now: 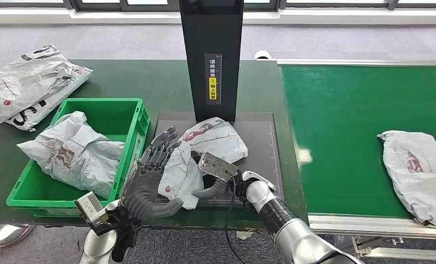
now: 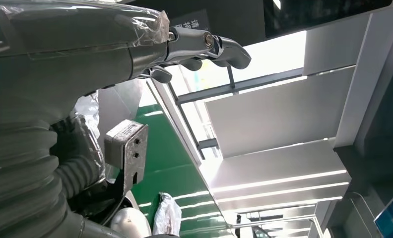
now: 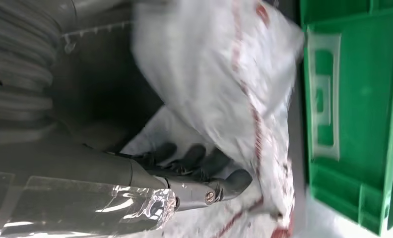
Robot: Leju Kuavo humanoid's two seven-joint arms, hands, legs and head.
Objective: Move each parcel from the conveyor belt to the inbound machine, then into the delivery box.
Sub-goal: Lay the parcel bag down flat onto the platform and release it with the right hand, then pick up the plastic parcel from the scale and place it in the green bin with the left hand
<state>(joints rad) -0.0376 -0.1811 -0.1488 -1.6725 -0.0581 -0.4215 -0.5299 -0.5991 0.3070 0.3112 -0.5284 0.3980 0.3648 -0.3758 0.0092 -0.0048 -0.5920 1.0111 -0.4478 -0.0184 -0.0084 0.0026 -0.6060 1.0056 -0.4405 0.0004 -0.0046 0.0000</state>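
Setting parcel down on scanner plate: right robot hand releases it, left robot hand released alongside; later clear green box rim before dropping

At frame centre a parcel lies on the machine platform, the crate left of it holding another. Upper left, seemingly two overlapping parcels; far right, one on the conveyor.

A parcel sorting room was shown: a green conveyor belt at right, a black scanning machine in the middle.
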